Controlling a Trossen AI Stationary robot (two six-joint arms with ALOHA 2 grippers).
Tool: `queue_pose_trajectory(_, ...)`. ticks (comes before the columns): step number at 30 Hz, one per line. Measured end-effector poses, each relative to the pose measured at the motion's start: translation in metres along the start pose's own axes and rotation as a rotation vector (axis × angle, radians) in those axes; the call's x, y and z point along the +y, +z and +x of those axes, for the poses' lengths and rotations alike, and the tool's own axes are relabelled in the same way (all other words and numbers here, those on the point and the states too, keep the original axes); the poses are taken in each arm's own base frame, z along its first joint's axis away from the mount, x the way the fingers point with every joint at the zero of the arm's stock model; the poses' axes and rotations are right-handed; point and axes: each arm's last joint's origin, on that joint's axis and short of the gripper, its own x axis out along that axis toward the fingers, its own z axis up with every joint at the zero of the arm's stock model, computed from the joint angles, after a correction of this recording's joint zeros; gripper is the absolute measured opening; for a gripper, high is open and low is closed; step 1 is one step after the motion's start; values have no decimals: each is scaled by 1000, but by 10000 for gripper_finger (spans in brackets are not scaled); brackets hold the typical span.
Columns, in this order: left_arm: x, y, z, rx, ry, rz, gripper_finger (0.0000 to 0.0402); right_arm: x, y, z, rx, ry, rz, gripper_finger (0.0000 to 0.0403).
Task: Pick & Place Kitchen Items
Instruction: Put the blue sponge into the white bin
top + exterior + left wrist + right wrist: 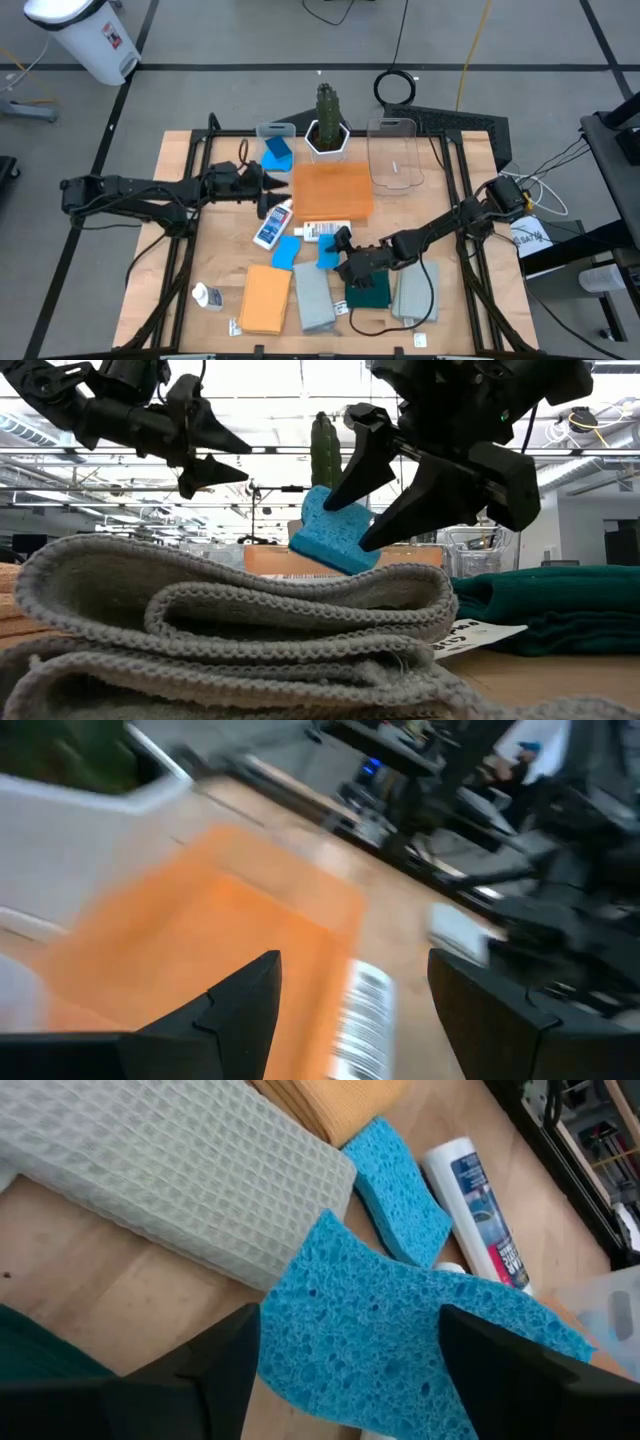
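My right gripper (338, 256) holds a bright-blue sponge (400, 1320), lifted over the table's middle; it also shows in the low view (335, 540). A second blue sponge (285, 252) lies flat on the table beside it, and a third (277, 155) sits in a small clear bin. My left gripper (272, 192) is open and empty, hovering by the orange tray's left edge over a white labelled bottle (272, 228). Another bottle (325, 230) lies at the tray's near edge. Folded orange (265, 298), grey (313, 298) and dark green (368, 292) cloths lie near the front. My right gripper pinches the sponge between its two fingers, one finger (210, 1370) on each of two opposite edges (285, 1330). The fingers slant down from the table's right side. The sponge is lifted clear of the table, tilted and slightly bowed between the fingers.
A flat orange tray (332, 190) lies in the middle, a cactus in a white pot (327, 130) and a clear bin (395, 155) behind it. Another grey cloth (413, 295) lies at the front right, and a small white bottle (207, 296) at the front left.
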Motion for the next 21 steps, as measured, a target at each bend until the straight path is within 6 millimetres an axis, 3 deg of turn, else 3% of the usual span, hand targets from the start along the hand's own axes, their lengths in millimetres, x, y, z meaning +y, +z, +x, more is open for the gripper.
queue_pose_trajectory(5, -19, -20, 12, 82, -62, -43, 257, -1, -1, 0, 20, -36, -22, 272)
queue_pose_trajectory(14, -53, -48, 31, 74, -163, -23, 257, -3, 1, 0, 34, -97, -47, 271)
queue_pose_trajectory(21, -64, -65, 36, 65, -104, 18, 257, -5, 7, -2, 3, -165, -111, 269)
